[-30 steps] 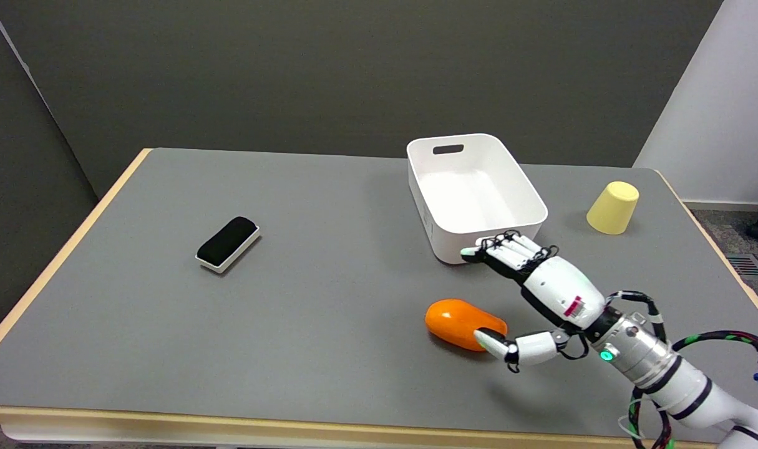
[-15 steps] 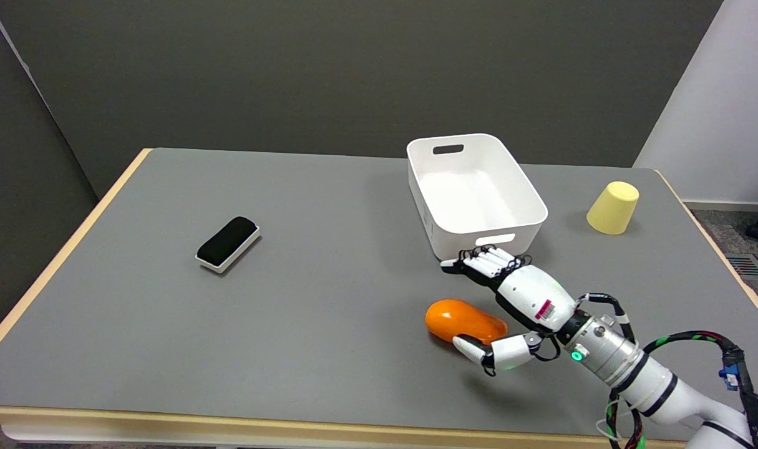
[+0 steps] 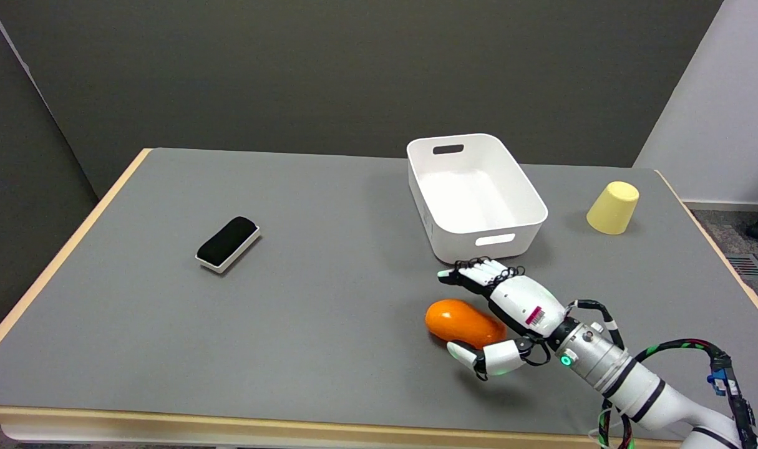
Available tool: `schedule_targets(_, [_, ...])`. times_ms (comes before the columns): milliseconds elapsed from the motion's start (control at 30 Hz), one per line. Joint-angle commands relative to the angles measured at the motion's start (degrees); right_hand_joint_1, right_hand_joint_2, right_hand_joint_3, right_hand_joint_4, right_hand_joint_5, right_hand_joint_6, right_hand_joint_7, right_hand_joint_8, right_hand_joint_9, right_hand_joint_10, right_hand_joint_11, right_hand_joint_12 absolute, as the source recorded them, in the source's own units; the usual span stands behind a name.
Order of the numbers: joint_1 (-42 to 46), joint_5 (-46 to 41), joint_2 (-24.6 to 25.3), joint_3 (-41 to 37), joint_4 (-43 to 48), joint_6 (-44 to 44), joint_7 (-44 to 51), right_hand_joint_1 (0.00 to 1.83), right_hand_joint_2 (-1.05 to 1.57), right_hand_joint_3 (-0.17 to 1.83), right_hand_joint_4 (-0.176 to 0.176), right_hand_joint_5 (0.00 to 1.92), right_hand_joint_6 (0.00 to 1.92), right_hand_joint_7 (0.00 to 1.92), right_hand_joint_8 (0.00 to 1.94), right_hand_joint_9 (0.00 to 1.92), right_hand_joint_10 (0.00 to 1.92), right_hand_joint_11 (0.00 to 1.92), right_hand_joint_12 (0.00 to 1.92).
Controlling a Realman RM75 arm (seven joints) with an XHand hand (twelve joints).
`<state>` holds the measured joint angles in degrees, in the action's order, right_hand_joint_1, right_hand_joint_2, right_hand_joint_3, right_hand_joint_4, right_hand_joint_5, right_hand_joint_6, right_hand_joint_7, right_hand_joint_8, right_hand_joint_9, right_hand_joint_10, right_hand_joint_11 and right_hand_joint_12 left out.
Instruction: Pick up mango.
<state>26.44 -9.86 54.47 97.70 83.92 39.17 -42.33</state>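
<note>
An orange mango [image 3: 460, 322] lies on the grey table [image 3: 329, 299], right of the middle and near the front. My right hand [image 3: 510, 305] is spread around the mango's right end, with its fingers [image 3: 472, 274] stretched out just beyond the fruit and its thumb [image 3: 472, 357] on the near side. The fingers are apart, and it is not plain whether any of them touches the mango.
A white bin [image 3: 475, 196] stands just behind the hand. An upturned yellow cup [image 3: 613, 207] sits at the right. A black eraser with a white base [image 3: 227, 243] lies at the left. The table's front edge runs close below the hand.
The right hand has come down and to the left, from in front of the bin to around the mango's right end. The mango has not moved.
</note>
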Motion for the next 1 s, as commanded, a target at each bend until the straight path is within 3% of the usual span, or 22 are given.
schedule_targets(33, [-2.7, -2.66, 0.24, 2.24, -5.23, -4.86, 2.89, 0.63, 0.63, 0.85, -0.147, 0.23, 0.47, 0.37, 0.52, 0.2, 0.9, 0.11, 1.32])
schedule_targets(300, [-3.87, -2.66, 0.31, 3.17, -7.33, 2.45, 5.46, 0.78, 0.64, 0.92, -0.143, 0.25, 0.52, 0.46, 0.59, 0.32, 0.96, 0.17, 1.38])
schedule_targets(433, [-4.43, -2.7, 0.51, 3.85, -8.47, 6.15, 7.66, 0.89, 0.76, 0.9, -0.157, 0.4, 0.81, 0.69, 0.93, 0.56, 1.22, 0.4, 1.6])
schedule_targets(467, [-4.47, -2.65, 0.48, 3.89, -8.58, 6.62, 7.89, 0.92, 0.81, 0.83, -0.16, 0.42, 0.92, 0.72, 1.01, 0.6, 1.25, 0.44, 1.65])
schedule_targets(533, [-4.47, -2.62, 0.43, 3.89, -8.74, 7.94, 8.33, 1.17, 1.28, 0.06, -0.176, 0.46, 1.52, 0.81, 1.49, 0.75, 1.31, 0.58, 1.74])
schedule_targets(633, [-4.68, -2.92, 0.27, 3.84, -8.78, 9.41, 8.33, 1.18, 1.16, 0.27, -0.176, 0.65, 1.48, 0.71, 1.52, 0.76, 1.38, 0.6, 1.76])
schedule_targets(1000, [-3.79, -5.95, -2.71, -2.64, -0.43, 14.15, 8.33, 1.17, 1.15, 0.32, -0.176, 0.62, 1.53, 0.68, 1.58, 0.8, 1.36, 0.65, 1.84])
